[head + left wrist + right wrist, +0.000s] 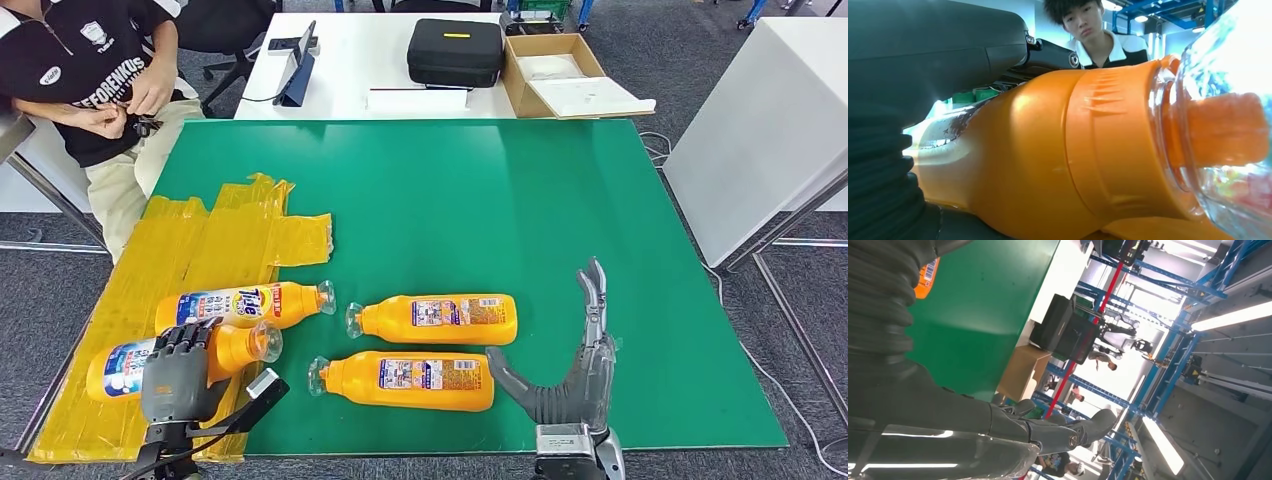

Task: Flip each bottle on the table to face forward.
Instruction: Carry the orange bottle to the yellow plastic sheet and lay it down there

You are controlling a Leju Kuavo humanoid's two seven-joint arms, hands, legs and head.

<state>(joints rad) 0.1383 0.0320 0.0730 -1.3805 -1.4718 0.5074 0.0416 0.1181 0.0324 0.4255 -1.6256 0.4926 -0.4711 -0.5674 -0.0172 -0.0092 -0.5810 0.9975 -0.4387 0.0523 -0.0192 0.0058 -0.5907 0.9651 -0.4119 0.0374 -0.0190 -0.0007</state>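
On the green table, the left robot hand grips the nearest-left bottle; the right robot hand hangs open.

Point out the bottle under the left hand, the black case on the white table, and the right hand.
bottle under the left hand point(118, 368), head view, on its blue and white label.
black case point(455, 51), head view, on the middle of its lid.
right hand point(578, 375), head view, on the palm.
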